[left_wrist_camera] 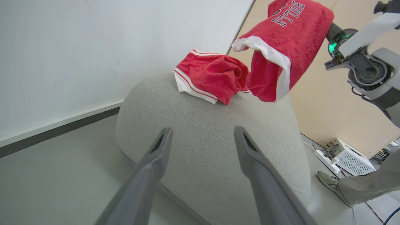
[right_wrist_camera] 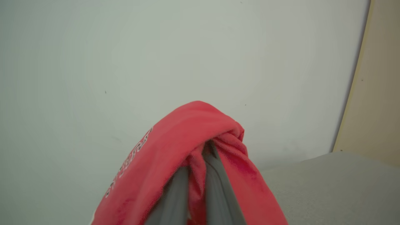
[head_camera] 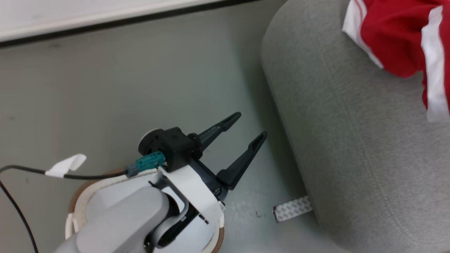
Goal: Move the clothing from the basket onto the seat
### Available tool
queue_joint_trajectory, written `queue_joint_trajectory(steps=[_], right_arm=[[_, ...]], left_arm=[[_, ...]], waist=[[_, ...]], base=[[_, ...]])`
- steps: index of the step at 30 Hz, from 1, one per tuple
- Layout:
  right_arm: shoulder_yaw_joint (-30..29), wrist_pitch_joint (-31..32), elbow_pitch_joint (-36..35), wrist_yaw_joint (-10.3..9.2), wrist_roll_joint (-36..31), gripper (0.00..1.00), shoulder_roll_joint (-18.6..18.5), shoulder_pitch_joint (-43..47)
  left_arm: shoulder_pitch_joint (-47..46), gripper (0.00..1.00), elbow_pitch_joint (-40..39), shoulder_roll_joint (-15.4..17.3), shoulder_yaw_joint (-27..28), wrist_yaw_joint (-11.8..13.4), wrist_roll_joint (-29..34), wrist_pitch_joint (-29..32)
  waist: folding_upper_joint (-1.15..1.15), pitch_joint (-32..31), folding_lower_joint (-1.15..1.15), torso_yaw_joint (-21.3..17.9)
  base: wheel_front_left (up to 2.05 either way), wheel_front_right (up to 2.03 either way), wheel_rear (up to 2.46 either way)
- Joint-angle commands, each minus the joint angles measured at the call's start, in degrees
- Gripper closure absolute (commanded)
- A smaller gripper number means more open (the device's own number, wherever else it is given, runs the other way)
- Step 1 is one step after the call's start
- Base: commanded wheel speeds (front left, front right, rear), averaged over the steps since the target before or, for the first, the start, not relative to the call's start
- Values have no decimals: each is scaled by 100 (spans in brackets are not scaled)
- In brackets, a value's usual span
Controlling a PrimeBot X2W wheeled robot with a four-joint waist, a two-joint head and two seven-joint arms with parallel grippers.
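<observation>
The light-grey seat (head_camera: 351, 140) fills the right of the head view. One red piece of clothing (left_wrist_camera: 212, 75) with white stripes lies crumpled on the seat (left_wrist_camera: 212, 143). A second red piece printed "BULLS" (left_wrist_camera: 287, 37) hangs in the air above the seat's far side, draped over my right gripper (right_wrist_camera: 200, 168), which is shut on the red cloth (right_wrist_camera: 187, 140). My left gripper (head_camera: 253, 123) is open with nothing in it, high over the floor beside the seat. In its wrist view the left gripper (left_wrist_camera: 203, 130) points at the seat. The basket (head_camera: 75, 200) sits under my left forearm, its inside hidden.
A white wall with a dark baseboard (head_camera: 105, 24) runs behind the seat. A strip of patterned tape (head_camera: 292, 209) lies on the floor by the seat. A person's shoe (left_wrist_camera: 331, 184) and a white box with cables (left_wrist_camera: 350, 156) are beyond the seat.
</observation>
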Motion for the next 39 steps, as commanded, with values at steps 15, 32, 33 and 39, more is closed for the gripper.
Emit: queue_joint_trajectory(steps=[15, 32, 33, 39], right_arm=[[-351, 914, 3370, -13, -446, 100, -1157, -1118], [539, 1691, 4212, -13, -254, 0, -1404, -981], [626, 1764, 4134, -13, -203, 0, -1450, -932], [1089, 1997, 3251, -13, -120, 0, -1882, -592]], left_arm=[[-419, 0, 6, -42, 66, -76, 156, -38], [217, 0, 462, -116, 168, -59, -214, -450], [301, 0, 484, -115, 191, -40, -257, -485], [869, 0, 367, -76, 632, 103, -633, -599]], waist=[[0, 1138, -1, 676], [0, -174, -1, 492], [0, -316, -1, 473], [0, -1051, -1, 397]], base=[[0, 0, 0], [0, 0, 0], [0, 0, 0], [0, 0, 0]])
